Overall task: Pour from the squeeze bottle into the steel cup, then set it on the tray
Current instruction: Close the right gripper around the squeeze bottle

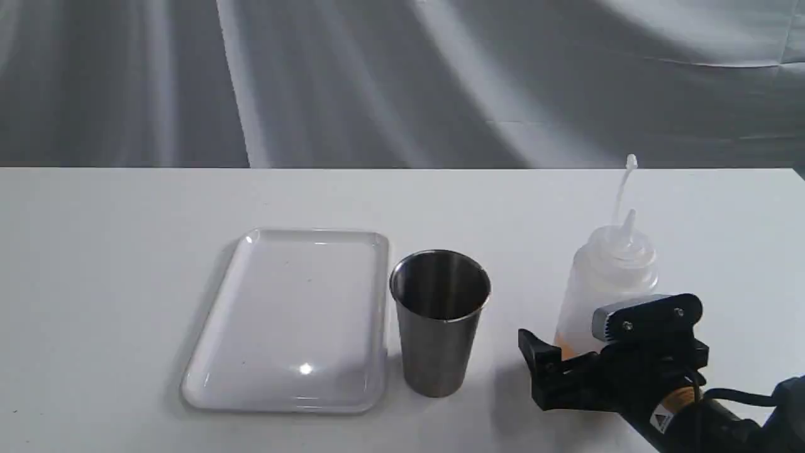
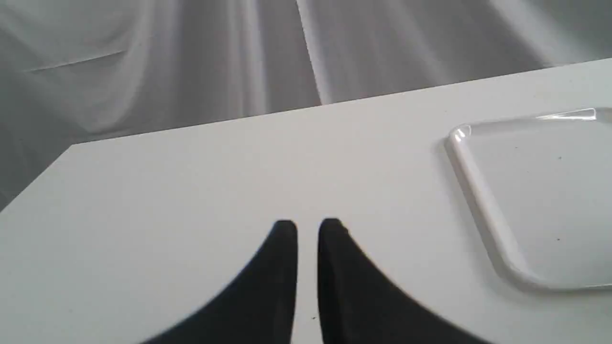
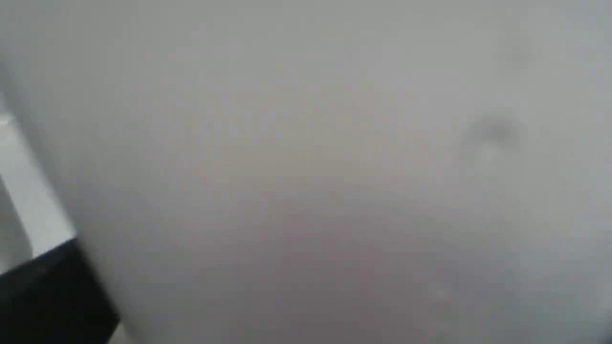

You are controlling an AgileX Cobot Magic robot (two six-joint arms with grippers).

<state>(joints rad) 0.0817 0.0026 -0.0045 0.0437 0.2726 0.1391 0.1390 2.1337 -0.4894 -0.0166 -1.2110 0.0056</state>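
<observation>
**Right gripper being spread around upright squeeze bottle; grasp not yet made**

Item 1. The translucent whitish soft-plastic squeeze bottle (image 1: 605,283), with a cone nozzle and a thin cap strap, is standing upright at the right of the white table (image 1: 126,251). Its long axis is being held vertical. A little amber-orange liquid is being shown at its base.

Item 2. The black right gripper (image 1: 569,365) is being held low at the bottle's base, on its near side. Its jaws are being held wide apart. One finger (image 1: 536,362) is being shown just left of the bottle; the other is being hidden behind the wrist. In the right wrist view the bottle's wall (image 3: 306,167) is filling nearly the whole picture, so the bottle is judged to be lying between the fingers. Contact cannot be told, and no squeeze is being shown.

Item 3. The brushed grey tapered steel cup (image 1: 440,321) is standing left of the bottle, apart from it.

Item 4. The flat glossy white rectangular plastic tray (image 1: 214,352) is lying just left of the cup.

Item 5. The black left gripper (image 2: 307,229) is being held over bare table, left of the tray (image 2: 478,200). Its fingers are being drawn nearly together, and nothing is being grasped.

Judgement: the right arm is by far the nearer; a closing across the bottle's width is being called for next.
</observation>
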